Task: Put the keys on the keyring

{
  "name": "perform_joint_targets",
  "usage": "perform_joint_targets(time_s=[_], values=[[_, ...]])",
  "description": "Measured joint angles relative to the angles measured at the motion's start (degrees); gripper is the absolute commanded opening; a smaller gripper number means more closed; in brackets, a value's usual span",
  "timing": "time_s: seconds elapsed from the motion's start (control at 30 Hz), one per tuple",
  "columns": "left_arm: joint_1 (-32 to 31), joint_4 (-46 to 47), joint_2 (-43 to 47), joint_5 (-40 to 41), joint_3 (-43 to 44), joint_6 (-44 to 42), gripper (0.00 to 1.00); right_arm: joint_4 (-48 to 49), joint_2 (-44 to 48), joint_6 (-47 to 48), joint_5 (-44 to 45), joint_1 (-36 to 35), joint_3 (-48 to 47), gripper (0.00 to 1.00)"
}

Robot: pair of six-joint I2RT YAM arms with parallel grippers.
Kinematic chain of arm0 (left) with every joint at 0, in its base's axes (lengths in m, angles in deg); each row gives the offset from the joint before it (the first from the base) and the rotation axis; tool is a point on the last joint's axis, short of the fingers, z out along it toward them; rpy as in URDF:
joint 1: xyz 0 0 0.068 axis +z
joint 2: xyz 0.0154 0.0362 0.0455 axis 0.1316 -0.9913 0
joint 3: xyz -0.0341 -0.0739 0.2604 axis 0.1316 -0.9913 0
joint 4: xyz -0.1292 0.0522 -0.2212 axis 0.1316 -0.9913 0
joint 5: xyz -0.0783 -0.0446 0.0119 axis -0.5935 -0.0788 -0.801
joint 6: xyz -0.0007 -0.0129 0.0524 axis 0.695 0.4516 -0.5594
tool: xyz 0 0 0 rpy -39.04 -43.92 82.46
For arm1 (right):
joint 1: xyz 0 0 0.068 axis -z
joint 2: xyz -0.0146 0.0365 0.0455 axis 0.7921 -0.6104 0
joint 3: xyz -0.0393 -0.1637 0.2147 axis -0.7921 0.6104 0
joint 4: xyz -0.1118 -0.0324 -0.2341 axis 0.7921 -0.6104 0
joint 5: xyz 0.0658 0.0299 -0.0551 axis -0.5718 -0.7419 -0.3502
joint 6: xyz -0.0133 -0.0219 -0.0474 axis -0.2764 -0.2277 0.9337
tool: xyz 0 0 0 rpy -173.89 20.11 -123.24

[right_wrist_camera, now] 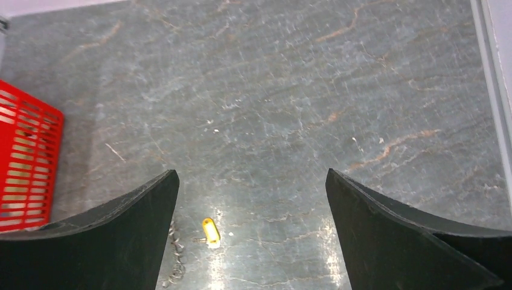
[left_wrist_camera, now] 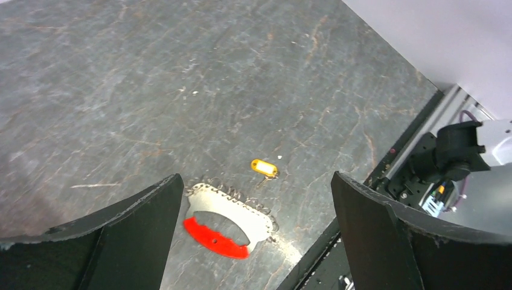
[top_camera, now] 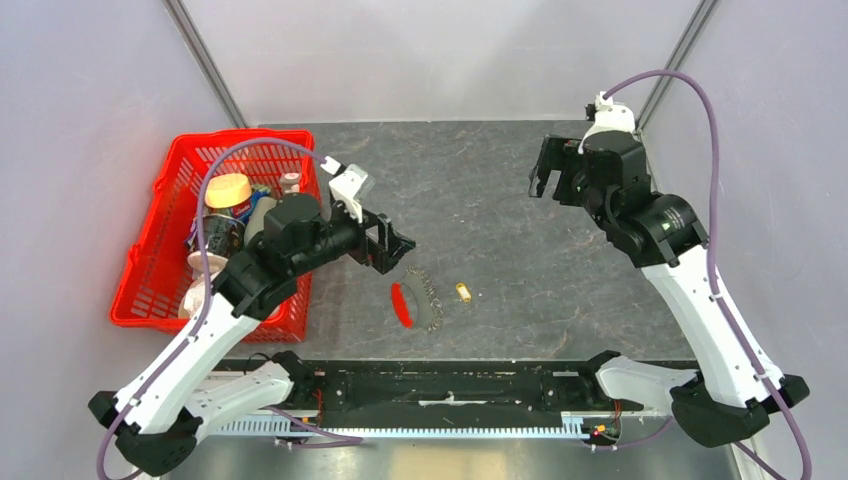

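Nearest the worktop's front edge: the keyring lay flat, a curved grey plate with small rings along its right edge, red grip on its left side. The key sat just beside it on the right, apart from the small rings, not threaded yet. Both parts were loose and close together, handy for a two-arm job.

My left gripper hung just behind the ring, tilted down at it, jaws spread wide, holding nothing. Its wrist view framed ring and key between the fingers, so I judged it was lined up to take the ring.

Red basket of clutter was off to the left, not involved.

Farthest back, my right gripper hovered well clear, also wide open and empty, camera looking at the key. Likely its pick. Key was tiny and flat; the pinch would need care.
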Motion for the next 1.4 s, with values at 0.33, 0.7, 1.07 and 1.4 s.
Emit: perform_joint_targets(time_s=[0.33, 0.7, 1.07, 1.4], values=[[-1.0, 3.0, -3.8, -5.1, -2.1, 0.8, 0.98, -0.3, 0.0, 1.6, -7.7, 0.0, -1.1, 0.99], [-5.0, 7.1, -5.5, -6.5, -9.9, 5.6, 0.88, -0.8, -0.4, 1.3, -19.0, 0.0, 14.7, 0.95], [-7.9, 7.2, -9.7, -3.7, -14.5, 11.3, 0.74, 0.0, 3.0, -1.4, -29.1, -4.2, 27.7, 0.89], [-8.1, 6.6, -11.9, 5.4, -17.8, 19.7, 0.61, 5.2, 1.2, -7.2, -30.7, -16.6, 31.7, 0.85]])
